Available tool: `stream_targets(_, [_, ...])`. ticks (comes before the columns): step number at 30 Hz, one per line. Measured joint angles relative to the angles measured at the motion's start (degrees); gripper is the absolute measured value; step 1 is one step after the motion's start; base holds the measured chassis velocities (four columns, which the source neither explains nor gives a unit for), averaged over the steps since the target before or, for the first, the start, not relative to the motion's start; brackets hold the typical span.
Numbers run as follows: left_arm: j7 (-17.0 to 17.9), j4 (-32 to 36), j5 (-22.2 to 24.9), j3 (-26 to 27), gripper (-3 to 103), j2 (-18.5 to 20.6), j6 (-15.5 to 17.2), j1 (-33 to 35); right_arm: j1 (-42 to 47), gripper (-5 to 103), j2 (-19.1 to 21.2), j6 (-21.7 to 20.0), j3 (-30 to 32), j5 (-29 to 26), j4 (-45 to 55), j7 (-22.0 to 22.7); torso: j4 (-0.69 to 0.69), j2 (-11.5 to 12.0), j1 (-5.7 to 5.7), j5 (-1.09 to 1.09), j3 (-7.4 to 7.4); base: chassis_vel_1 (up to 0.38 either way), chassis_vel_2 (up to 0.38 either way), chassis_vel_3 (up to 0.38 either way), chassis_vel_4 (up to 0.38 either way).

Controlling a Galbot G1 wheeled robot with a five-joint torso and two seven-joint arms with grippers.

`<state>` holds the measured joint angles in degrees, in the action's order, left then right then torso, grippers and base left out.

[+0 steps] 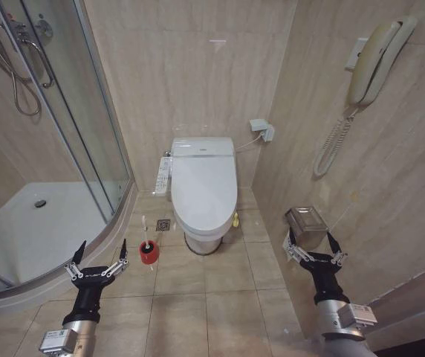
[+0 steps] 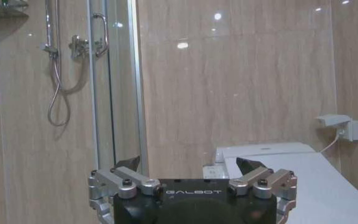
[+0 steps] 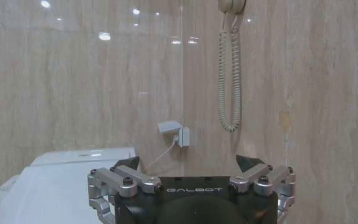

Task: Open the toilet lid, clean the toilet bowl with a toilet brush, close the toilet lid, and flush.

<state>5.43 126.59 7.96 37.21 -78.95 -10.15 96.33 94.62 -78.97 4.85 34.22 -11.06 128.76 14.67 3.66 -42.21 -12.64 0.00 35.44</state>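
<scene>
The toilet lid (image 1: 203,182) lies shut over the white toilet bowl (image 1: 203,239), which stands against the back wall with a button panel (image 1: 162,175) on its left side. The toilet brush (image 1: 145,232) stands in a short red holder (image 1: 148,254) on the floor, left of the bowl. My left gripper (image 1: 101,254) hovers open, low at the left and just short of the holder. My right gripper (image 1: 313,242) is open too, low at the right beside the wall. The lid (image 2: 331,186) lies beyond the open left gripper (image 2: 188,164), and the lid (image 3: 61,186) also lies beyond the open right gripper (image 3: 188,162).
A curved glass shower enclosure (image 1: 86,126) with a white tray (image 1: 27,230) fills the left. A wall phone (image 1: 372,63) with a coiled cord and a metal paper holder (image 1: 307,224) are on the right wall. A floor drain (image 1: 163,224) lies left of the bowl.
</scene>
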Motion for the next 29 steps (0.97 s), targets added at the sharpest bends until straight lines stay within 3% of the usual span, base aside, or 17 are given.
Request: stream_targets(29, [0.0,0.0,0.0,0.0,100,0.0,0.0,0.0,0.0,100,0.0,0.0,0.0,0.0,0.0,0.0,0.00,0.0,0.00,0.00,0.00,0.000,0.000,0.000,0.000])
